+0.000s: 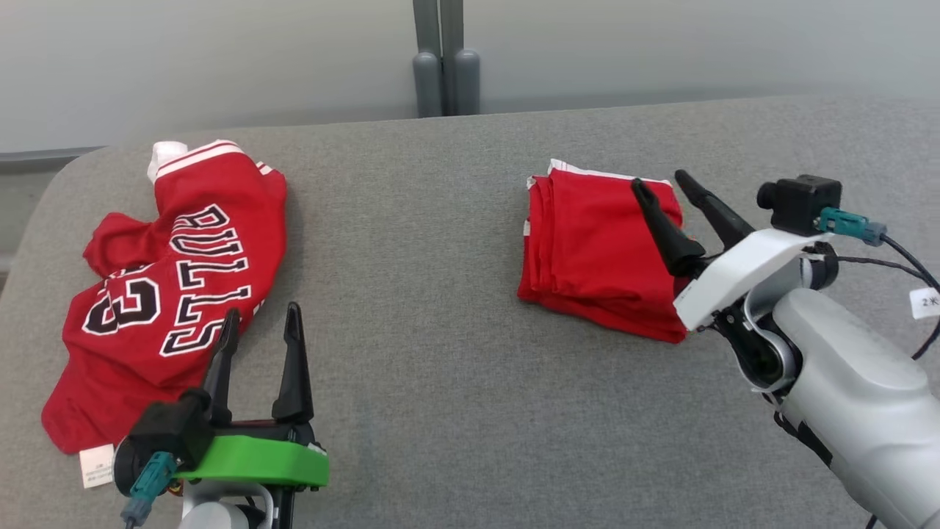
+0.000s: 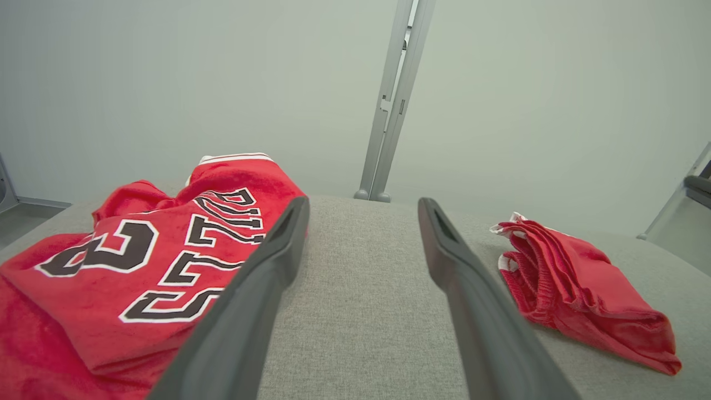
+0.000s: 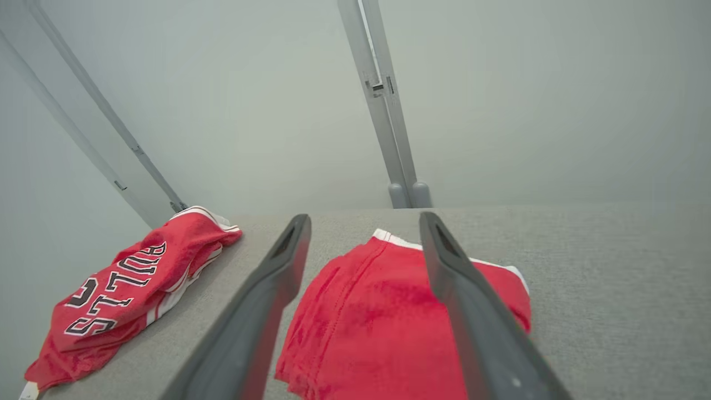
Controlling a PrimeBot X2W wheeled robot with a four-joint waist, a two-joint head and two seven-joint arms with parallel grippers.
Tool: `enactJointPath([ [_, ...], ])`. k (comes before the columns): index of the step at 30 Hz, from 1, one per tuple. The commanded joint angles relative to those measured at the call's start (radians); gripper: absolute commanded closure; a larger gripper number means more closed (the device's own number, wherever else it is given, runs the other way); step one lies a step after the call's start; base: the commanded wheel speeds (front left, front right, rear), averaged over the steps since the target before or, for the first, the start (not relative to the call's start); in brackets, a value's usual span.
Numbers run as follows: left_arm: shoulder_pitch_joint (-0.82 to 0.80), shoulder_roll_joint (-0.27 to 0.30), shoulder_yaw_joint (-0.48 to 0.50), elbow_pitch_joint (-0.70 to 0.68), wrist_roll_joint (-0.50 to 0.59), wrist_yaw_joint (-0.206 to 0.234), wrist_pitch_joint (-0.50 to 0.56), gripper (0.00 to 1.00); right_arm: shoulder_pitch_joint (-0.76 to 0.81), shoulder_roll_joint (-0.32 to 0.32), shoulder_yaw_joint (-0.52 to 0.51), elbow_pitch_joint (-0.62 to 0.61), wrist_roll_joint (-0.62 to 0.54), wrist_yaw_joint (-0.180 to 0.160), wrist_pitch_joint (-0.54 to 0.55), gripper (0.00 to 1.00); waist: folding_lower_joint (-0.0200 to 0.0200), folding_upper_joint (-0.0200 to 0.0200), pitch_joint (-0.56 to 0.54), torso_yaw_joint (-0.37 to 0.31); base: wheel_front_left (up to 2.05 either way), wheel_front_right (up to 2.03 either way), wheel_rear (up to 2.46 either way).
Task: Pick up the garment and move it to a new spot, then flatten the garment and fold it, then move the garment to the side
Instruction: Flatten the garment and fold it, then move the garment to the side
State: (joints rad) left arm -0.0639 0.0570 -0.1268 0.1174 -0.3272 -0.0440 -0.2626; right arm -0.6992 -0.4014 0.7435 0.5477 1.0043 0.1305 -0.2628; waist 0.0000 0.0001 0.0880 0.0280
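A folded red garment (image 1: 587, 250) with white trim lies on the grey fabric table (image 1: 440, 330), right of centre. My right gripper (image 1: 661, 180) stands open over its right edge, nothing between the fingers. In the right wrist view the folded garment (image 3: 377, 333) lies under and between the spread fingers of that gripper (image 3: 364, 219). A crumpled red jersey (image 1: 169, 294) with black-and-white lettering lies at the left. My left gripper (image 1: 263, 312) is open beside the jersey's right edge, holding nothing. The left wrist view has the jersey (image 2: 111, 278) left of the left gripper (image 2: 362, 205) and the folded garment (image 2: 577, 300) to its right.
A grey post (image 1: 444, 66) stands behind the table's far edge against a pale wall. The table's rounded left corner (image 1: 44, 191) lies close to the jersey. A white label (image 1: 95, 466) hangs from the jersey's near corner. Bare grey cloth lies between the two garments.
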Motion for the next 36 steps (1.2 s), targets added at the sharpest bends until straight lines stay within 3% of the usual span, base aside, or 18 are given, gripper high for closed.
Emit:
enactJointPath([
  [1,0.005,0.004,0.009,-0.006,0.006,0.004,-0.003,0.00,0.038,-0.002,-0.045,-0.024,-0.051,0.000,-0.002,0.00,0.0000,-0.0001,-0.008,-0.041,0.00,0.00,0.00],
  [9,0.007,0.015,0.044,-0.009,0.044,0.014,-0.003,0.00,0.246,0.060,-0.386,-0.210,-0.338,0.000,-0.002,0.00,0.0000,-0.0001,-0.019,-0.108,0.00,0.00,0.00],
  [15,-0.009,0.023,0.038,-0.011,0.085,0.018,-0.003,0.00,0.379,0.116,-0.535,-0.316,-0.474,0.000,-0.003,0.00,0.0000,-0.0001,-0.013,-0.128,0.00,0.00,0.00],
  [25,-0.017,0.038,0.051,0.048,0.122,0.065,-0.003,0.00,0.479,0.180,-0.639,-0.350,-0.580,0.000,-0.003,0.00,0.0000,-0.0001,-0.003,-0.134,0.00,0.00,0.00],
  [36,-0.034,0.046,0.052,0.080,0.112,0.086,0.001,0.00,0.481,0.194,-0.649,-0.344,-0.588,0.000,-0.003,0.00,0.0000,-0.0001,0.003,-0.120,0.00,0.00,0.00],
])
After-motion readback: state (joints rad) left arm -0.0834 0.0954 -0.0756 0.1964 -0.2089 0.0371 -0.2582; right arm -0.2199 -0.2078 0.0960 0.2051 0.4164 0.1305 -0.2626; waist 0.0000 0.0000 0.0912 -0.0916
